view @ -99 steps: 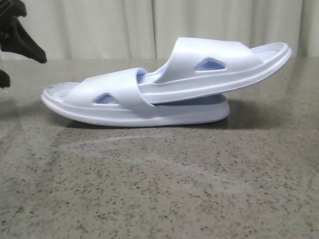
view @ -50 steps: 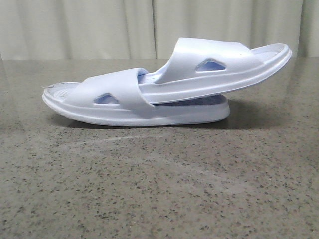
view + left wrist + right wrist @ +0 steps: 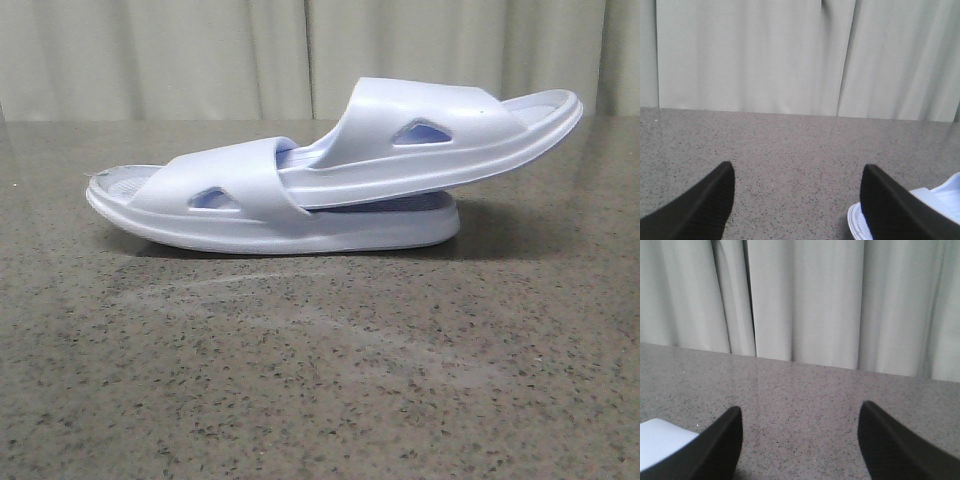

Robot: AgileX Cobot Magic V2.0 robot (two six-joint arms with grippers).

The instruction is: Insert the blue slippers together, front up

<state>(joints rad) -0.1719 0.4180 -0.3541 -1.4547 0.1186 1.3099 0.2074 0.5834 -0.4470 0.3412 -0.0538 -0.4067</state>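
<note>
Since the blue slippers are seen nested at the frame's centre on the desk, one tucked under the other's strap, insertion is judged done; the left gripper and right gripper are spread open, empty, and only withdrawal is called for.

Low front camera, wrist cameras facing curtain, share slippers.

The bench is grey speckled stone. One pale blue slipper lies flat on it. The second slipper rests tilted, tucked under the first's strap.
</note>
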